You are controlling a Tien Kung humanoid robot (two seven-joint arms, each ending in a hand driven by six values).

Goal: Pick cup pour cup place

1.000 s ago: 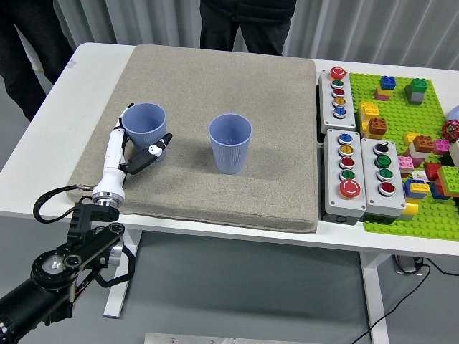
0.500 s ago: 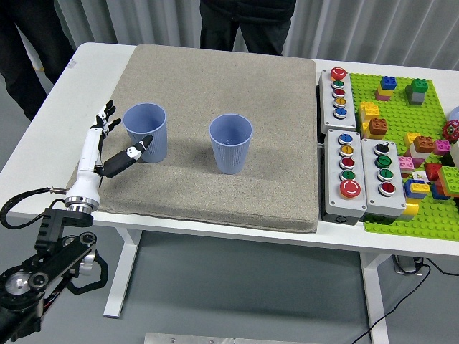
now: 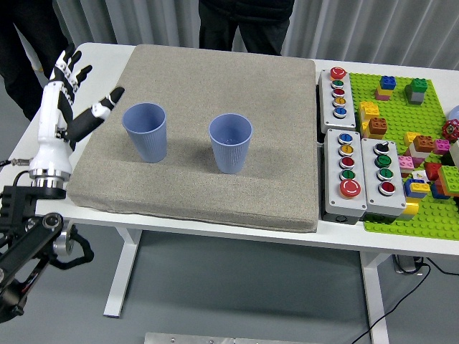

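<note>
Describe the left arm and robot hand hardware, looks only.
The left robot hand is white with black fingertips and black knuckle joints. A silver cuff joins it to a black arm with round joint housings, plus a thin black cable loop.

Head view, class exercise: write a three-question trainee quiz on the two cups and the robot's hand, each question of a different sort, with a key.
1. True or false: the left hand grips the left cup.
2. Both cups stand on: A) the bare table B) the grey mat C) the green baseplate.
3. Fill in: the right cup stands ____, not tipped.

Key: 1 false, the fingers are spread, apart from the cup. 2 B. 3 upright.
</note>
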